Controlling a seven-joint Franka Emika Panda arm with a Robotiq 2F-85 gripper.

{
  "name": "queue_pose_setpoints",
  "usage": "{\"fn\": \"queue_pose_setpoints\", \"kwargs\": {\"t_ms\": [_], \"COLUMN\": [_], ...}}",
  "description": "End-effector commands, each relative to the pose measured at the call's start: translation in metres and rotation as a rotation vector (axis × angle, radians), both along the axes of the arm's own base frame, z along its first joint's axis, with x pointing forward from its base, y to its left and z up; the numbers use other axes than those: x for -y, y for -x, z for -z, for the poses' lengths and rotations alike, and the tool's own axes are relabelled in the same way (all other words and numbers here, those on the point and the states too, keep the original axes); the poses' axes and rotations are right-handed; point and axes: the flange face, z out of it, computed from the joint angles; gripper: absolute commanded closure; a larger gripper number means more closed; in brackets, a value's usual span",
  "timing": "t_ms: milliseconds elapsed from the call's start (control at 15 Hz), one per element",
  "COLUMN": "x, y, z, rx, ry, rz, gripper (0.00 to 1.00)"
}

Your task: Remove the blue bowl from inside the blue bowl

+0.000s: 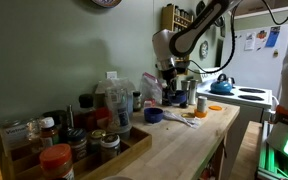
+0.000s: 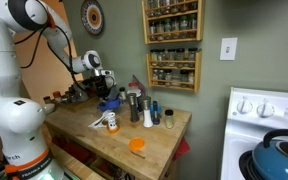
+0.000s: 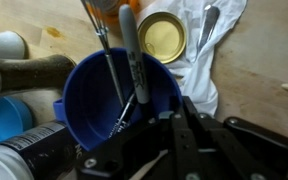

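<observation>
Blue bowl [image 3: 84, 95] is held by the gripper above the wooden counter [image 3: 269, 60], with a grey marker [image 3: 129, 50] and thin pens stood inside it. A gold lid [image 3: 162, 38], a white cloth [image 3: 219, 30] and a spoon [image 3: 206, 25] are laid on the counter. The gripper [image 3: 181, 130] is held above the counter, on the bowl's rim. Its fingers are all but shut.

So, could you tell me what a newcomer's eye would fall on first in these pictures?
Probably the blue bowl filling the wrist view, with a marker and other utensils standing in it and the gripper close by at the bottom edge. In an exterior view, the wall spice rack and the blue kettle on the stove stand out.
</observation>
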Motion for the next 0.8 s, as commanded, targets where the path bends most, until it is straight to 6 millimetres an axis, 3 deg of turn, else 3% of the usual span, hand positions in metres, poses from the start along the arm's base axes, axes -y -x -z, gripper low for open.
{"fn": "queue_pose_setpoints", "kwargs": {"t_ms": [0, 267, 333, 400, 533, 733], "x": [0.022, 0.025, 0.025, 0.024, 0.025, 0.014], "y": [-0.030, -0.040, -0.041, -0.042, -0.041, -0.031], "z": [0.019, 0.032, 0.036, 0.038, 0.039, 0.016], "rx": [0.039, 0.055, 0.049, 0.042, 0.017, 0.048], "ry": [-0.040, -0.077, -0.087, -0.096, -0.103, -0.137], "rz": [0.014, 0.032, 0.035, 0.040, 0.061, 0.066], "gripper": [0.97, 0.97, 0.70, 0.70, 0.56, 0.34]}}
